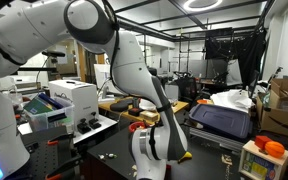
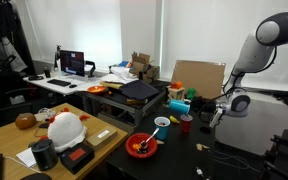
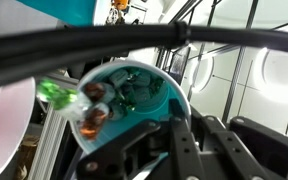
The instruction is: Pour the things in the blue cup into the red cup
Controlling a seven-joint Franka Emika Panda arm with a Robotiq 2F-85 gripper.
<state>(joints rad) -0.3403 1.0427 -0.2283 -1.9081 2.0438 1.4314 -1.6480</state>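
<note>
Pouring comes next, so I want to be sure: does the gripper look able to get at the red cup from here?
Probably yes. The gripper, shut on the tilted blue cup, hangs close beside the red cup, with nothing visible between them.

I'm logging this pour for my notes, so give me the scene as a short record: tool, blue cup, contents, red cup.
tool: shut on the blue cup
blue cup: appears tipped in the wrist view
contents: small green and brown pieces at its rim
red cup: upright on the dark table, beside the tool
</note>
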